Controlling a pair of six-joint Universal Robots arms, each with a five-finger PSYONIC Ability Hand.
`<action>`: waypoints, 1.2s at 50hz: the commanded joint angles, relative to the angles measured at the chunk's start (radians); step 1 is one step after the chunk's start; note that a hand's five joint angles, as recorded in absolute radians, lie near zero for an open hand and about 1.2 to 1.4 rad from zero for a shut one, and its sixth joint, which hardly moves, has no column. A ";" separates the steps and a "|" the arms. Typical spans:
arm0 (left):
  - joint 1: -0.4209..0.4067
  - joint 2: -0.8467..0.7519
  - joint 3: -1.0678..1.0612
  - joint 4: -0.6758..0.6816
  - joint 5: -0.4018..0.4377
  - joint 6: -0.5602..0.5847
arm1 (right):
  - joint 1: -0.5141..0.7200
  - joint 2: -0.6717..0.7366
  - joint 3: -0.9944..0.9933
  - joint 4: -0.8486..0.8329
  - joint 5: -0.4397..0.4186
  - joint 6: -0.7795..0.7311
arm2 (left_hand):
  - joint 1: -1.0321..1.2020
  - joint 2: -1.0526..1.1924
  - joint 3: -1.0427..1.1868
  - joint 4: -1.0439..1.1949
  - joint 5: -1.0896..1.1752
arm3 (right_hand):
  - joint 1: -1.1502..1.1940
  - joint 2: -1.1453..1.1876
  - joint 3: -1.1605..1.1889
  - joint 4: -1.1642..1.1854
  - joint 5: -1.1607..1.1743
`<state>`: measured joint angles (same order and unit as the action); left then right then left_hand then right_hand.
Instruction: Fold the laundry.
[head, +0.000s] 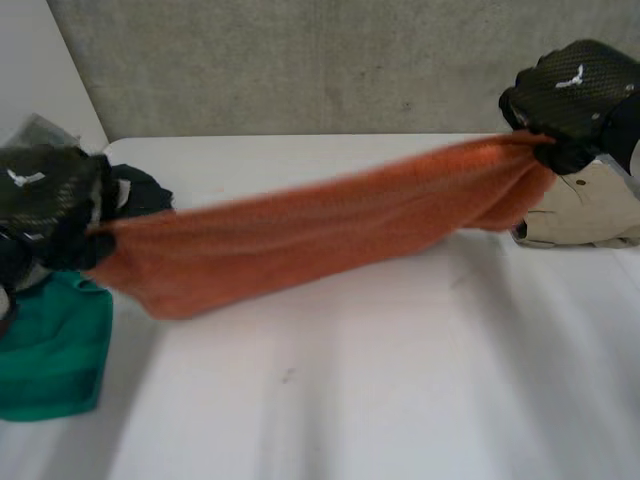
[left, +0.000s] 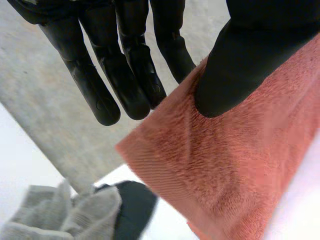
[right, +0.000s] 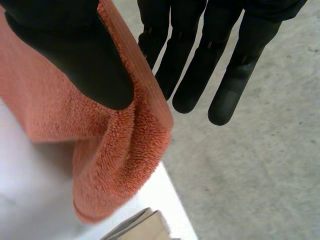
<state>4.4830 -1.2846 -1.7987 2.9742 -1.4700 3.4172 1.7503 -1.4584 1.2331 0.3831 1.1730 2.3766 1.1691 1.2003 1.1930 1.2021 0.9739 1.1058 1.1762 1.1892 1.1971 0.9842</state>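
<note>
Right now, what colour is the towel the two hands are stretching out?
Plain orange all over. The towel shows best in the head view.

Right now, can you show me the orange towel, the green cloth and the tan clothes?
orange towel (head: 320, 230), head view, its stretched middle.
green cloth (head: 50, 345), head view, its middle.
tan garment (head: 590, 205), head view, its folded top.

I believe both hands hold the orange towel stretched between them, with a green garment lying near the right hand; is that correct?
Not quite: the head view shows the green garment lying near the left hand, not the right hand. The rest stands: both hands hold the orange towel stretched between them.
</note>
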 joint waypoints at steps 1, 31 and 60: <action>-0.139 -0.250 0.024 0.012 -0.093 0.117 | 0.083 0.148 0.009 0.062 0.036 -0.085 | 0.227 0.196 0.203 0.194 0.248 | 0.290 0.220 0.207 0.199 0.238; -0.099 -0.542 0.632 0.457 -0.197 -0.038 | 0.141 0.267 -0.054 -0.960 0.111 0.222 | 0.227 0.196 0.203 0.194 0.248 | 0.290 0.220 0.207 0.199 0.238; -0.038 -0.423 -0.165 0.479 -0.090 0.042 | 0.143 0.219 0.376 -0.411 0.119 0.090 | 0.227 0.196 0.203 0.194 0.248 | -0.599 -0.670 -0.683 -0.691 -0.652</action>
<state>4.4290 -1.7726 -1.9618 3.4660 -1.5826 3.4781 1.9141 -1.1616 1.6730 -0.0437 1.2933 2.4406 1.1691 1.2021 1.1980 1.2026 0.9739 0.5769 0.5804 0.5825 0.5810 0.3885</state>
